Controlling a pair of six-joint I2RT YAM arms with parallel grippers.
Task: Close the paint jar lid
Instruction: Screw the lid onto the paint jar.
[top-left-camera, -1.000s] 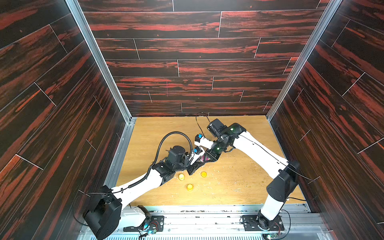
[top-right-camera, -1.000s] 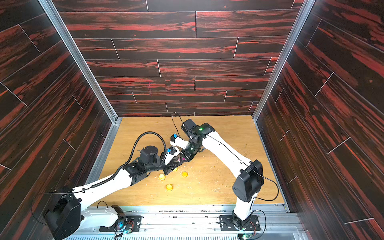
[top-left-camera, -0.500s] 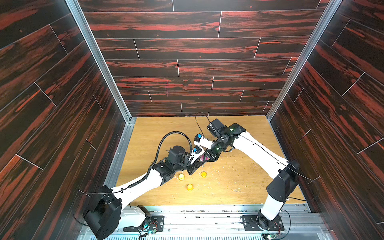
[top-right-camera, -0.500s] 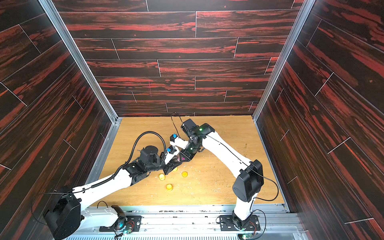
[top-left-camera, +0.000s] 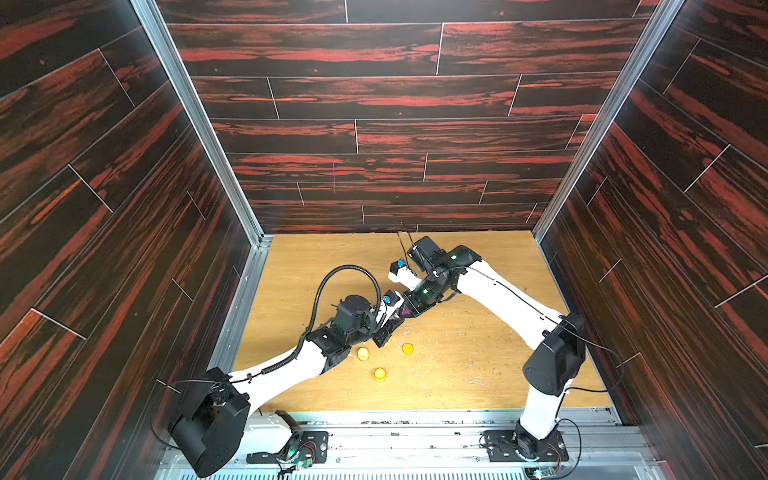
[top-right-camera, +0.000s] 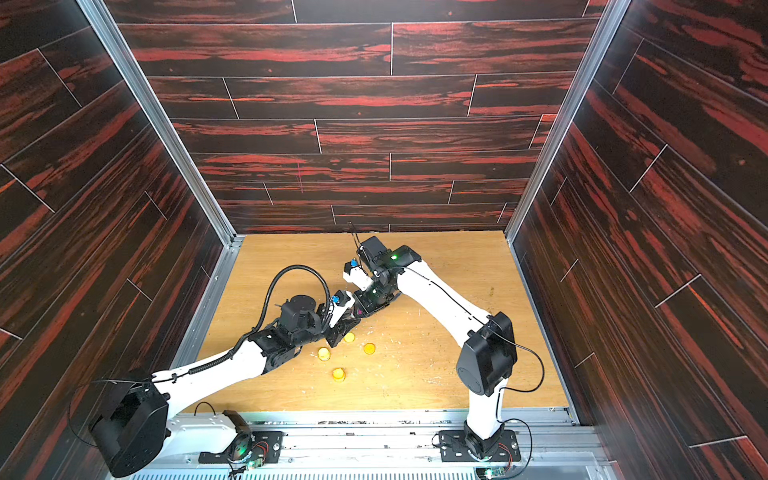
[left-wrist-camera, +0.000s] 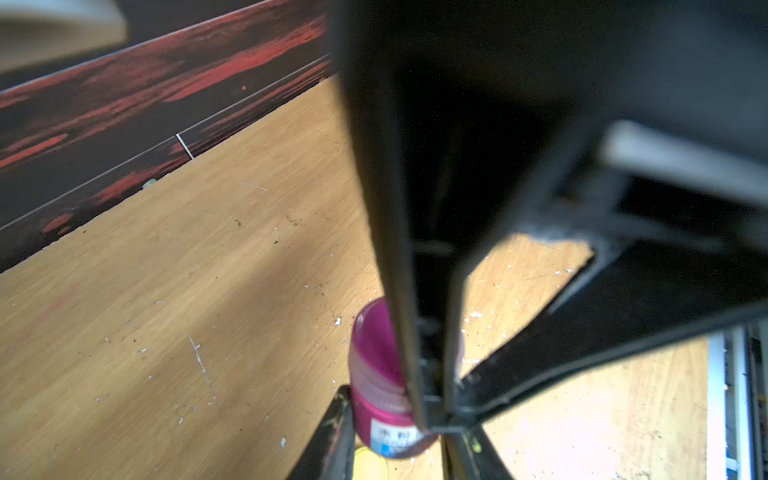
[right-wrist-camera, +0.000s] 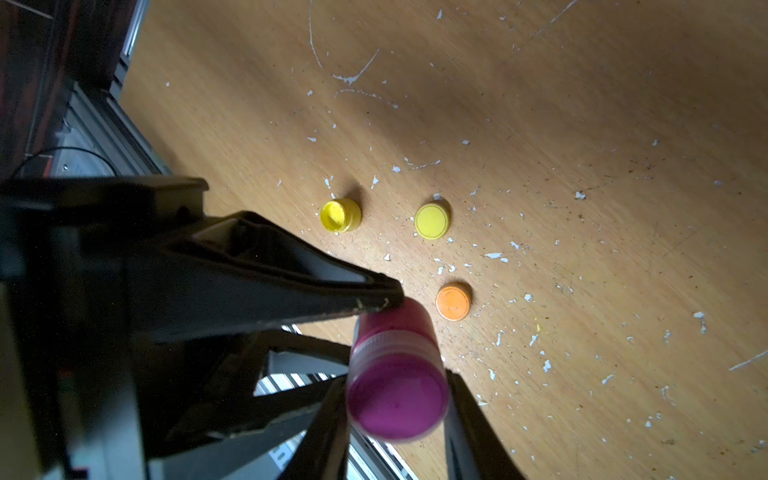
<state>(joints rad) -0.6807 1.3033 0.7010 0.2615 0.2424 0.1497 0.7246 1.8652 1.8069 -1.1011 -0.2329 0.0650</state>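
Both arms moved slightly since a second earlier. Left gripper (left-wrist-camera: 397, 415) stayed clamped tight on small magenta plastic paint jar (right-wrist-camera: 395, 322), mid wooden table (top-left-camera: 478, 374); right gripper (right-wrist-camera: 397, 386), jaws narrow, pinched its round magenta lid (right-wrist-camera: 397, 401). Tightening presumably unfinished.

Scuffed matt wood table (right-wrist-camera: 582, 124); jar (right-wrist-camera: 395, 332) probably glossy plastic.

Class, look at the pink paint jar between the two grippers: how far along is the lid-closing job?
Done: the lid already sits on the paint jar. In hand: the left gripper clamps the jar's body, and the right gripper appears to pinch the lid from both sides. Left: turning it fully tight, then letting go. Whether it is already tight cannot be told.
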